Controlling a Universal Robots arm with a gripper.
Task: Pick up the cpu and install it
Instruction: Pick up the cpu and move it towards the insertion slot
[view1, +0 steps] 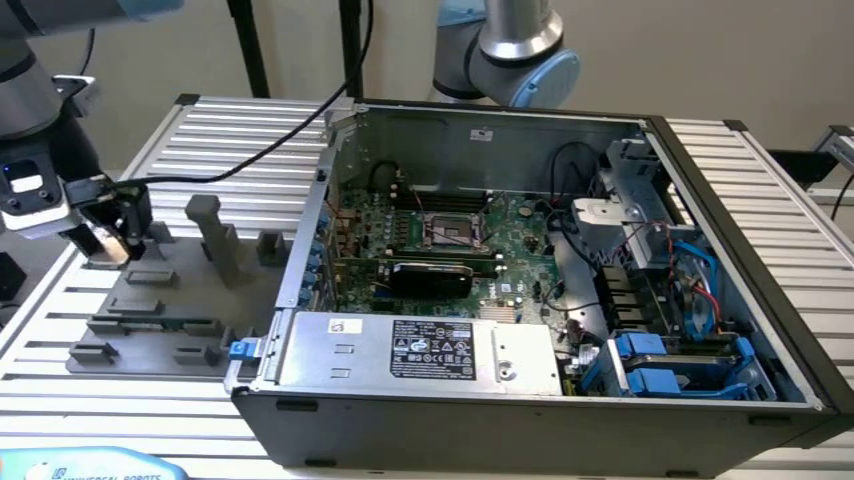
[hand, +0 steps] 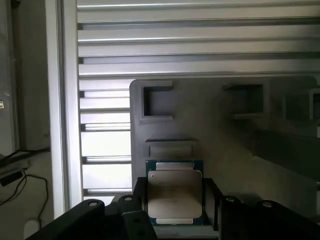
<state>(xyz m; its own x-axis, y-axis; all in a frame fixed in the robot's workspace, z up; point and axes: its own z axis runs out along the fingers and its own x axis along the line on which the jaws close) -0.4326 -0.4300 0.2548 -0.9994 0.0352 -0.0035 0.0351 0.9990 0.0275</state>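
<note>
In the exterior view, your gripper (view1: 110, 250) sits low over the grey fixture tray (view1: 160, 320) on the slatted table (view1: 240, 130), at that view's left. It is well apart from the open computer case (view1: 721, 200). The socket (view1: 447, 232) on the motherboard (view1: 400, 250) looks bare, so by my judgement the install is still all ahead of you and only the pick-up is in hand.

In the wrist view, the cpu (hand: 174, 192) lies flat, silver top up, between the two dark fingers (hand: 139, 200). They stand partway open and are drawn in against its opposite edges, so you have it grasped. The tray is close behind it, and the chip has cleared its seat.
</note>
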